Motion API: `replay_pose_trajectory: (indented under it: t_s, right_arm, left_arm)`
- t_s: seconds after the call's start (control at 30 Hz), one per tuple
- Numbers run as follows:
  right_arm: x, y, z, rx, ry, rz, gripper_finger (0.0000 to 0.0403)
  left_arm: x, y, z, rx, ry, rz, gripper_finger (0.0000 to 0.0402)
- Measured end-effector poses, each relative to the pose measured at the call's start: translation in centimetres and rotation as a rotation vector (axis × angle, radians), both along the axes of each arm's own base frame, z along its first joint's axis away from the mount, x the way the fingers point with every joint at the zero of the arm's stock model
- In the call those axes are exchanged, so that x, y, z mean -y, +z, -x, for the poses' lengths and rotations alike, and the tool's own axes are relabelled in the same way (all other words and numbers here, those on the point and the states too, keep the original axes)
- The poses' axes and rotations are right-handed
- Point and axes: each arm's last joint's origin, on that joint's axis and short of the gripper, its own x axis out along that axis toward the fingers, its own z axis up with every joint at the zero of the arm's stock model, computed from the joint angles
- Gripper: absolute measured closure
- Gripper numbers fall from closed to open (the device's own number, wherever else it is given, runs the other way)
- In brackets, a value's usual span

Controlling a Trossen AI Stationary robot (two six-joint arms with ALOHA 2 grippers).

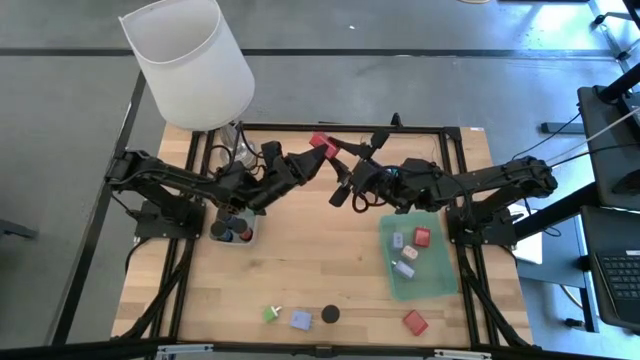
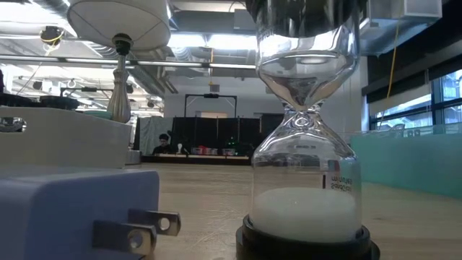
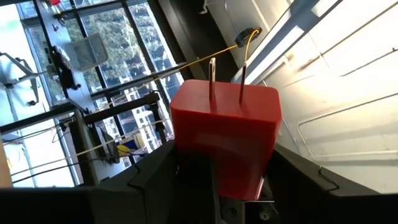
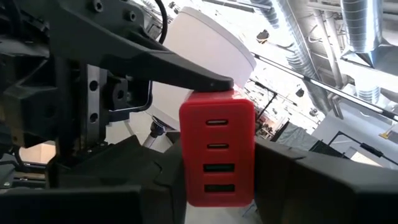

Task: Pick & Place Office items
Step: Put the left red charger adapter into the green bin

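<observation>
Both sets of jaws are clamped on one item: the red charger block [image 1: 322, 143], held in the air above the far middle of the worktop [image 1: 300, 250]. The left gripper [image 1: 318, 152] grips it at its lower body with the two prongs pointing away from the wrist; the right gripper [image 1: 345, 152] has it from the opposite side, the port face turned toward its camera.

Step in hand, by my judgement: a transfer between arms. Next, the left jaws should release so the right arm can carry the block to the green tray [image 1: 432, 285], where four pieces already lie.

Still loose on the near worktop: a green bit [image 1: 272, 314], a lilac block [image 1: 300, 320], a black-capped hourglass [image 1: 330, 314], a second red block [image 1: 415, 322].
</observation>
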Motion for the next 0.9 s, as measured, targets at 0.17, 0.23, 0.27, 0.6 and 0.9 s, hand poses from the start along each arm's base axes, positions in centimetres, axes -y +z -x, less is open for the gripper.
replay_pose_trajectory:
  t_s: [0.17,0.23,0.27,0.6,0.9]
  right_arm:
    - [0.0,0.0,0.0,-0.004,-0.002,0.009,0.028]
    - [0.0,0.0,0.0,-0.003,-0.01,0.003,0.028]
    - [0.0,0.0,0.0,-0.006,-0.024,0.0,0.028]
    - [-0.1,3.1,3.8,-0.088,-0.17,-0.102,0.028]
    - [-0.8,1.9,10.9,-0.313,0.093,-0.78,0.0278]
  left_arm:
    - [0.0,0.0,0.0,-0.008,-0.005,-0.023,0.0168]
    - [0.0,0.0,-0.1,-0.018,-0.014,-0.05,0.0152]
    - [0.0,0.0,-0.1,-0.018,-0.013,-0.049,0.0143]
    - [-1.9,1.9,1.6,0.033,0.047,-0.084,0.0111]
    - [-1.9,2.0,1.7,-0.056,0.08,-0.215,0.0114]
